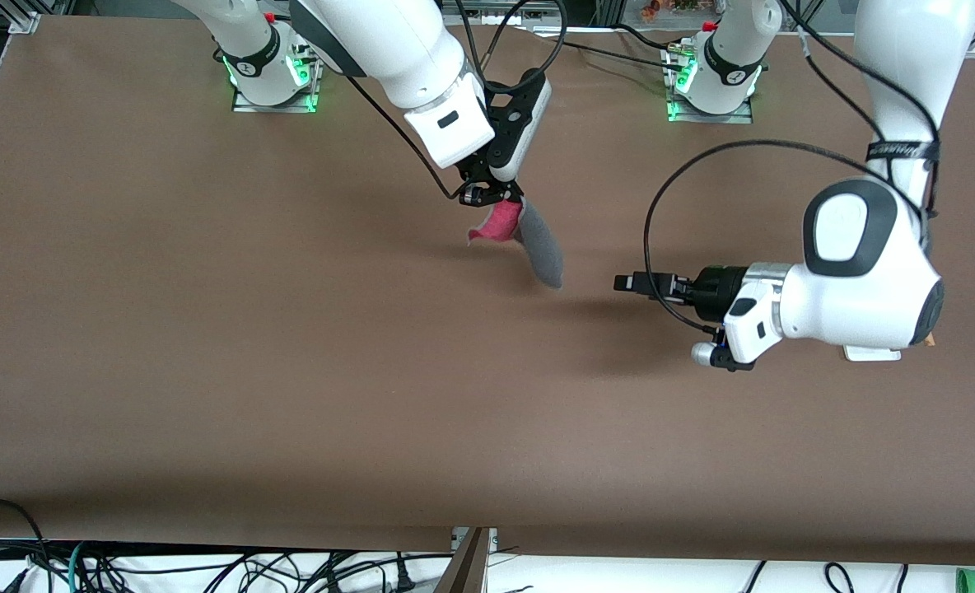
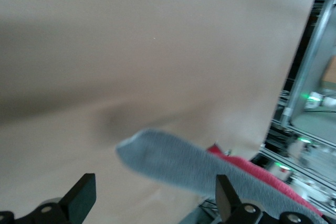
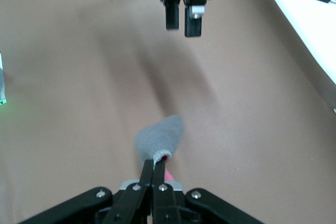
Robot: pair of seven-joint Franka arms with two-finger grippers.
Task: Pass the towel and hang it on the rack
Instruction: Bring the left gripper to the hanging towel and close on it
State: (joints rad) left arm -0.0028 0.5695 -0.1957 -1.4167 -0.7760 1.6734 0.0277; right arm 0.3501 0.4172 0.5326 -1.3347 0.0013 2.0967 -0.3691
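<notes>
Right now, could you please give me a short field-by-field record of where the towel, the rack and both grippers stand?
towel: hanging above the table's middle, pink-red and grey faces showing
right gripper: shut on the towel's top edge
left gripper: open, level with the towel's hanging end, not touching it
rack: only its white base shows, under the left arm
handover: not yet made

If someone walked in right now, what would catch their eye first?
The towel, pink-red on one face and grey on the other, dangling over the middle of the brown table from the shut right gripper. Next, the left gripper, open and turned sideways toward the hanging cloth, over the table toward the left arm's end.
</notes>
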